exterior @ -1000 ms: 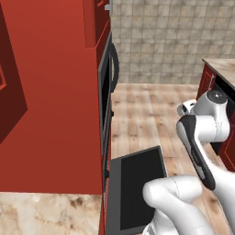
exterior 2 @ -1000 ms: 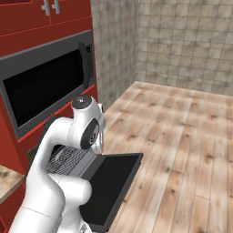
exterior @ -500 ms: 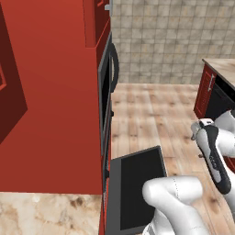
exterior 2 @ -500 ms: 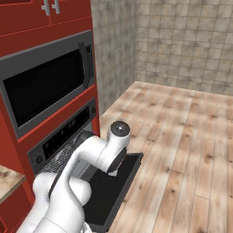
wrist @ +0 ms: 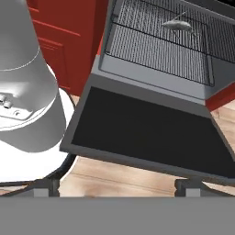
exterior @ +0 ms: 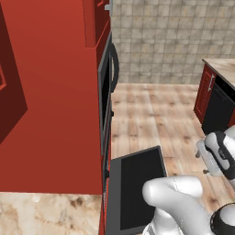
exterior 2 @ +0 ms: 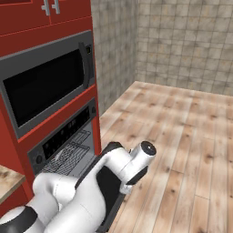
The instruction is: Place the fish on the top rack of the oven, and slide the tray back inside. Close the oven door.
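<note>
Fish (wrist: 178,25) lies on top rack (wrist: 156,41) (pulled out); oven door (wrist: 147,133) down; claw (wrist: 117,187) spread.

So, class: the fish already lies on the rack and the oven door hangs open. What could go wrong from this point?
1. The fish lies loose on the top rack, so a hard push could slide it off.
2. The open claw hangs beyond the oven door, which lies flat between it and the rack; reaching over could bump the door.
3. Lifting the door while the rack may still stick out could jam it.
</note>
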You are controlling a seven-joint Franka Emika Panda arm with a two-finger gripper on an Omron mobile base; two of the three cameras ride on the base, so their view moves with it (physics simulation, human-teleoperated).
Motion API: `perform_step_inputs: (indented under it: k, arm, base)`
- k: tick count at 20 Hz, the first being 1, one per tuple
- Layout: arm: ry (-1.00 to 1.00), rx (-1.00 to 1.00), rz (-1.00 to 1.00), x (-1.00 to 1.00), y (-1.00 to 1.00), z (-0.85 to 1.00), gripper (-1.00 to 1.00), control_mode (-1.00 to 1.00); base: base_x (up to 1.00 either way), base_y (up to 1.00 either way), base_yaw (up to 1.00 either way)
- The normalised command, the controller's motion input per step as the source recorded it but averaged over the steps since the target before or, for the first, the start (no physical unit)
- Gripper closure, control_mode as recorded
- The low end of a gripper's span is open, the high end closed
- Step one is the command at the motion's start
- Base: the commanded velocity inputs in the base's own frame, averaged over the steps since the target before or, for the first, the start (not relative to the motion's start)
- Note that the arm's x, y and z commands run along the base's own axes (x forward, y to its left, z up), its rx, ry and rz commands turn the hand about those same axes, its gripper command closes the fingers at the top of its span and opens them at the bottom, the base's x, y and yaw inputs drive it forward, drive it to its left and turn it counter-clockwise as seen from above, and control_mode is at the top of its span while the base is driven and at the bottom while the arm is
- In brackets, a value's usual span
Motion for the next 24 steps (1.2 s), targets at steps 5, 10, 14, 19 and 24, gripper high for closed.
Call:
perform_step_inputs:
  k: [5,10,14,19,24]
  arm:
    - [-0.02,0.21,0.0,0.11,-0.22,-0.73,-1.0,-1.0]
    - [-0.17,0.12,0.0,0.11,-0.14,-0.31,-1.0,-1.0]
    - [-0.02,0.16,0.0,0.0,-0.18,-0.54,-1.0,-1.0]
    - [0.0,0.18,0.0,0.13,-0.03,-0.61,-1.0,-1.0]
    - [0.05,0.14,0.03,0.31,-0.01,-0.45,-1.0,-1.0]
  base:
    - [0.0,0.0,0.0]
    - [0.0,0.0,0.0]
    - [0.0,0.0,0.0]
    - [0.0,0.0,0.0]
    - [0.0,0.0,0.0]
